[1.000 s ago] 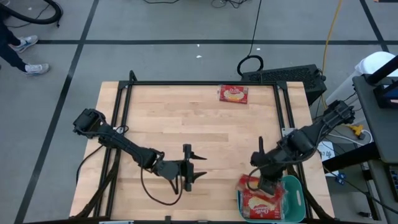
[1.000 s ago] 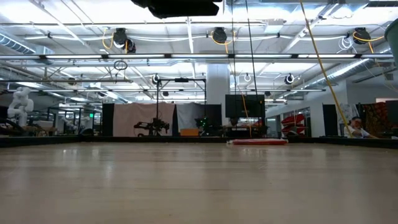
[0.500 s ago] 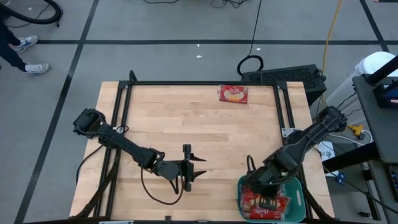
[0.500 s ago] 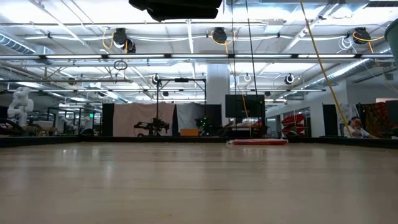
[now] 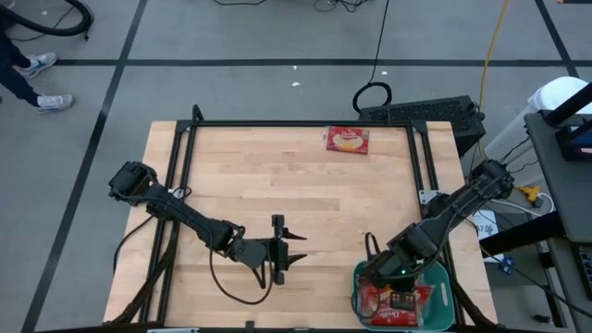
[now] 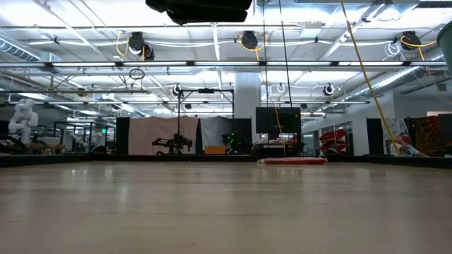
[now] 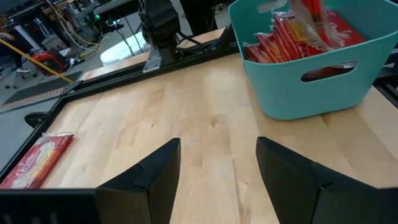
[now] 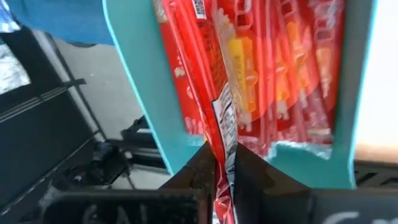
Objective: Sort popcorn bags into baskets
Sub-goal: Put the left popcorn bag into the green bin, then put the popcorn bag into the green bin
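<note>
A teal basket [image 5: 443,280] stands at the table's near right corner, with several red popcorn bags [image 7: 283,38] in it. My right gripper [image 5: 398,289] reaches down into it, shut on one more red bag [image 8: 211,93]. Another popcorn bag [image 5: 347,140] lies flat near the table's far edge; it also shows in the left wrist view as a popcorn bag [image 7: 36,160] lying flat. My left gripper [image 5: 282,252] hovers open over bare wood near the table's middle front, holding nothing. My right gripper pinches the red bag by one edge [image 8: 222,144] between its two fingers. The fingers slant down from above into the basket. The bag shows edge-on, standing among the other bags, its far part down inside the basket wall [image 8: 134,81].
A black metal frame [image 5: 277,124] runs around the tabletop. Bare wood [image 7: 205,118] lies between my left gripper and the basket [image 7: 292,93]. Cables and a dark box [image 5: 425,111] sit beyond the far right corner.
My right gripper has gone down and toward the table's near edge, rolling as it went. Its bag, first held over the basket's left rim, now sits down inside the basket among the others.
</note>
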Controlling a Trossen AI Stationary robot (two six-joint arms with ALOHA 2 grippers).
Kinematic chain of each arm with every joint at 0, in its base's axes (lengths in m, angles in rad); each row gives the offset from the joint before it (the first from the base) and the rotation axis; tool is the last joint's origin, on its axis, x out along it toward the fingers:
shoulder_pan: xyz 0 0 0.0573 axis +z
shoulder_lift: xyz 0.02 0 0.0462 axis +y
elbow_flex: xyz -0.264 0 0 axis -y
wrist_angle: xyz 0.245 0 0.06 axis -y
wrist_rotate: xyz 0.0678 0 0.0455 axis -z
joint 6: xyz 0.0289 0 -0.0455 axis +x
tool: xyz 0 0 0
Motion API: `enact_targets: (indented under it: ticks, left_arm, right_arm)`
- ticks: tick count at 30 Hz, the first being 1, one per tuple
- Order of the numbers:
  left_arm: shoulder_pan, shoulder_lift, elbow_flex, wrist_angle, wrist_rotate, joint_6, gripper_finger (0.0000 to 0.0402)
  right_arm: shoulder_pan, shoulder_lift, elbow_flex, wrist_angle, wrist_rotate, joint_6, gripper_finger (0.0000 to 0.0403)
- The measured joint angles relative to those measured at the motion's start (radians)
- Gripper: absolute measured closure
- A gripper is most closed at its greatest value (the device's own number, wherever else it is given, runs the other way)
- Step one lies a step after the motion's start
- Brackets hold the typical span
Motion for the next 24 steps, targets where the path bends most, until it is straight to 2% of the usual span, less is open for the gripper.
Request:
enact_targets:
  ticks: [5, 16, 24]
  left_arm:
    - [-0.001, 0.000, 0.000, -0.001, 0.000, -0.006, 0.0188]
    - [-0.001, 0.000, 0.000, -0.019, 0.000, -0.020, 0.0188]
    - [0.000, 0.000, 0.000, -0.019, 0.000, -0.020, 0.0188]
  right_arm:
    - [0.000, 0.000, 0.000, -0.002, 0.071, -0.016, 0.0352]
    - [-0.003, -0.001, -0.106, -0.006, 0.071, -0.007, 0.0296]
    - [-0.014, -0.024, -0.121, -0.031, 0.077, 0.028, 0.0308]
